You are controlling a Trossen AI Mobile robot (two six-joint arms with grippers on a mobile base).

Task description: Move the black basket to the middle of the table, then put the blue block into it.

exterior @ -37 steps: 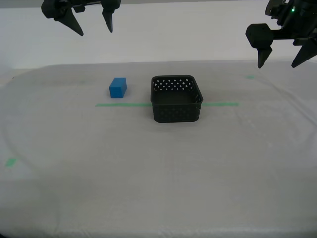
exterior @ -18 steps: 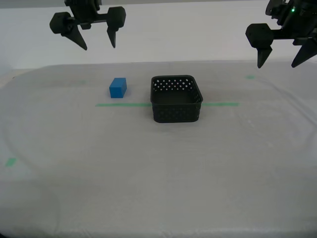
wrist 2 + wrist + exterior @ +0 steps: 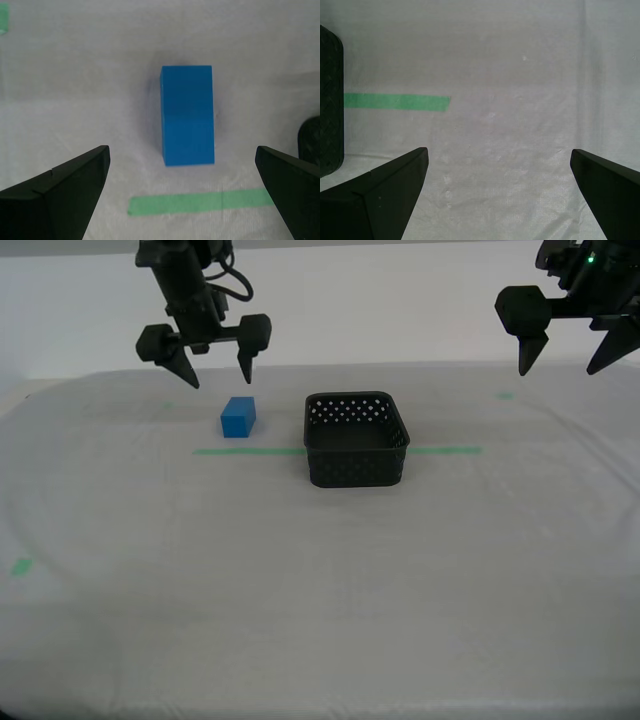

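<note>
The black basket [image 3: 356, 439] stands near the middle of the table [image 3: 320, 580], on the green tape line [image 3: 245, 451]. The blue block [image 3: 238, 417] lies on the cloth to the exterior view's left of the basket; it also shows in the second wrist view [image 3: 187, 115]. My second gripper [image 3: 213, 372] is open and empty, hanging just above and behind the block. My first gripper [image 3: 567, 360] is open and empty, high at the exterior view's right. A basket edge [image 3: 330, 100] shows in the first wrist view.
A green tape end [image 3: 397, 101] lies under my first gripper. Small green tape bits sit at the table's far right [image 3: 505, 395] and near left [image 3: 20, 566]. The table's front half is bare cloth.
My second gripper has come down and moved to the exterior view's right, to just above the blue block. My first gripper, the basket and the block have not moved.
</note>
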